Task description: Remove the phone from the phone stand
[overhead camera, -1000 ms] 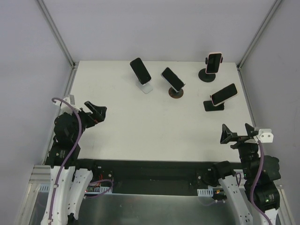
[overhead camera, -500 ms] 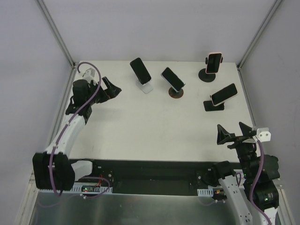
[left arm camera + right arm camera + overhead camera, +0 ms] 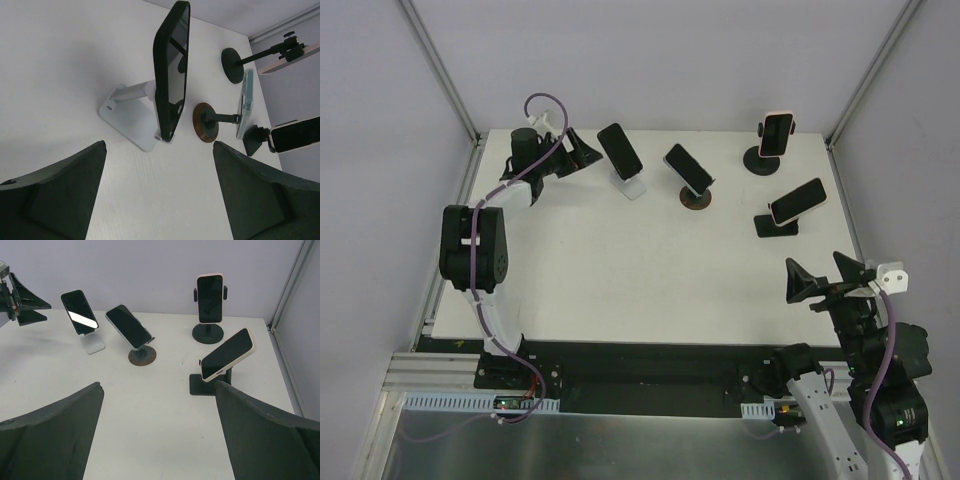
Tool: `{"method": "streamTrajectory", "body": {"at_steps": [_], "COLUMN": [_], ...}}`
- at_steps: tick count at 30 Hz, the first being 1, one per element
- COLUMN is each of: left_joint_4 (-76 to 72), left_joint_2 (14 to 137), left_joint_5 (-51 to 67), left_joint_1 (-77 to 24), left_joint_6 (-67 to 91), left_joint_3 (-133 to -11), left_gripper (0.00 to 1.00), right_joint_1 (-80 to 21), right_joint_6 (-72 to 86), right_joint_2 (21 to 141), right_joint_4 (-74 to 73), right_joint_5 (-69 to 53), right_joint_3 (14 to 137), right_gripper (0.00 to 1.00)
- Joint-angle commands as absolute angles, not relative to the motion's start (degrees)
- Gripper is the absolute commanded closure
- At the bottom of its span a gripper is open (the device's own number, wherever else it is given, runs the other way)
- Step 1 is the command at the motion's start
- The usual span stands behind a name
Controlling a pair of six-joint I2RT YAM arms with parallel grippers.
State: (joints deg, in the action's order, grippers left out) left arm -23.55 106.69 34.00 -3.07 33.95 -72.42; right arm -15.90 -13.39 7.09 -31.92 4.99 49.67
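My left pincer (image 3: 582,150) is stretched out to the far-left corner of the bench (image 3: 620,270). Its jaws are spread wide and hold nothing, and it points at the black phone (image 3: 171,70). I read that as lining up for a grasp. In the left wrist view the phone's thin edge sits between my two dark fingers, ahead of them and not touching.

The phone leans back on a white stand (image 3: 131,112), a flat foot with a short post and a small lip catching the phone's lower edge. I see nothing clamping it, so I judge it should lift up and off. Its glass face is glossy and mirror-like, and its sides are dark and rounded, so probably slippery.

Further right, a second phone (image 3: 688,168) tilts on a slim stem over a round brown base (image 3: 696,199). Beyond it a pink-edged phone (image 3: 776,134) stands upright in a clamp stand (image 3: 761,160) with a black disc foot. A fourth phone (image 3: 797,201) rests at a slant on a black block stand (image 3: 776,226).

My right pincer (image 3: 817,268) hangs at the near-right edge, also wide open and empty, well apart from every phone.
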Motion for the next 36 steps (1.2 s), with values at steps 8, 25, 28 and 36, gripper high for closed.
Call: {"method": "streamTrajectory", "body": {"at_steps": [8, 25, 28, 36], "left_joint_4": [-35.2, -34.5, -33.9, -31.6], "left_joint_2": [121.0, 126.6, 126.0, 121.6], "left_joint_5": [38.0, 39.1, 39.5, 41.0], "left_joint_1": [-5.6, -6.9, -6.9, -6.9], "left_joint_6": [38.5, 40.1, 40.3, 39.1], "left_joint_3": [-87.1, -91.6, -90.9, -86.7], "left_gripper": [0.29, 0.77, 0.91, 1.00], "right_joint_1": [-16.2, -16.2, -16.2, -16.2], "right_joint_6": [-9.6, -6.1, -5.8, -5.9], "right_joint_2": [6.9, 6.0, 5.4, 5.5], "right_joint_4": [-34.8, -36.7, -36.6, -35.5], "right_joint_5": [6.9, 8.7, 9.1, 9.1], "right_joint_3": [52.2, 51.7, 51.2, 50.3], "right_gripper": [0.04, 0.04, 0.04, 0.04]}}
